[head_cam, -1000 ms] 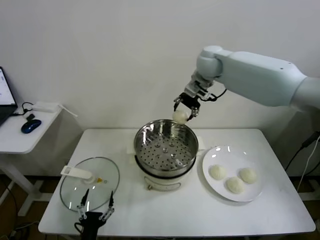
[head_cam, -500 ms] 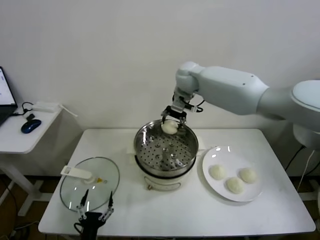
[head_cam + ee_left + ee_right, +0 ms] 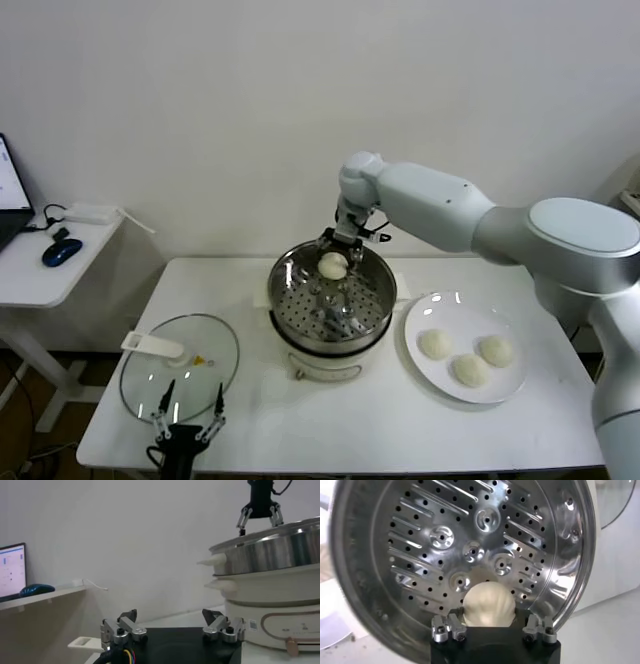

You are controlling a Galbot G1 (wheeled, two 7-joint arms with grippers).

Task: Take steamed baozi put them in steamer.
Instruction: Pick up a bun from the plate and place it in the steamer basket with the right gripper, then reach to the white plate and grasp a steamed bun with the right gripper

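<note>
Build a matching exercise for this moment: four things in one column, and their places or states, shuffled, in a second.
Things:
1. bun in the right gripper
2. glass lid
3. three buns
4. left gripper

Places or states:
A. lying on the white plate
B. flat on the table, on the steamer's left
C. held over the steamer's perforated floor
D. open, low at the table's near edge, by the lid

Pairs: 1-C, 2-B, 3-A, 4-D
</note>
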